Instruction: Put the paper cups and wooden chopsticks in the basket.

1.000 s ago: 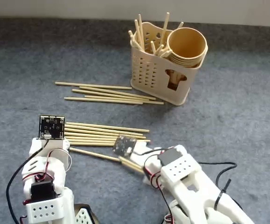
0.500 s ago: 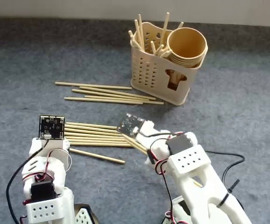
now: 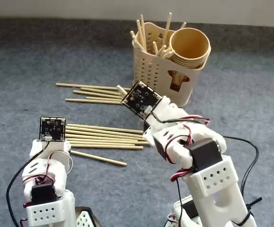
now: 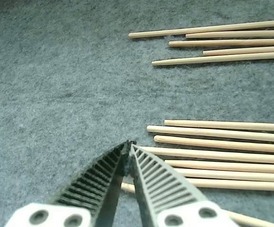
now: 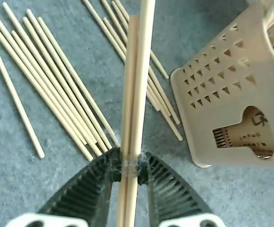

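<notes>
- While the right arm hangs over the middle of the grey carpet, I see the right gripper closed down to a narrow gap on 2 held chopsticks, which are pinched side by side between its ribbed jaws.
- The held pair runs out ahead of the gripper, above the sticks lying on the carpet, and passes just beside the basket.
- The basket stands upright at the far side of the carpet. A stack of paper cups sits in its right part, and a bunch of standing chopsticks leans in its left part, their tips poking above the rim.
- A far row of chopsticks lies flat on the carpet, stretching left from the foot of the basket.
- A near row of chopsticks lies nearer the arm bases, between the 2 arms and roughly parallel to the far row.
- 1 single chopstick lies slanted just nearer than the near row, apart from it.
- The left gripper is closed completely, its tips meeting with nothing between them.
- It sits low over the carpet, just beside the left ends of the near row. I cannot tell whether it touches the carpet.
</notes>
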Controlling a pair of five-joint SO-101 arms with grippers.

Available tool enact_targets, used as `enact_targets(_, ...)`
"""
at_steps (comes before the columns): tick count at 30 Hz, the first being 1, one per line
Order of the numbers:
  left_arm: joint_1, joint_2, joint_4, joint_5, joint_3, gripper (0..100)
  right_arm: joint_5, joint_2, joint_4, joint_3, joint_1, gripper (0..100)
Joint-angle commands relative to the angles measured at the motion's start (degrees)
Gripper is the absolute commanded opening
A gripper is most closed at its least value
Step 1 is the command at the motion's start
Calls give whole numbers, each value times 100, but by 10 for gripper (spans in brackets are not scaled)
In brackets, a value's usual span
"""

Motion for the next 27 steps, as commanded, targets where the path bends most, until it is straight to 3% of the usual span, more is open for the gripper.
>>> enact_targets(1,-75,-13,-123,-44,110,7,-844,-207,40,-734,57,6)
enact_targets(6,-75,-13,-123,-44,110,7,-2558,-198,40,-1543,57,6)
enact_targets(12,-75,-13,-123,-44,110,7,-2901,-207,-796,-1912,48,9)
enact_targets(18,-75,-13,-123,-44,110,7,-2901,-171,-2791,-1367,514,6)
enact_targets(27,-75,-13,-123,-44,110,7,-2866,-145,-7099,251,796,6)
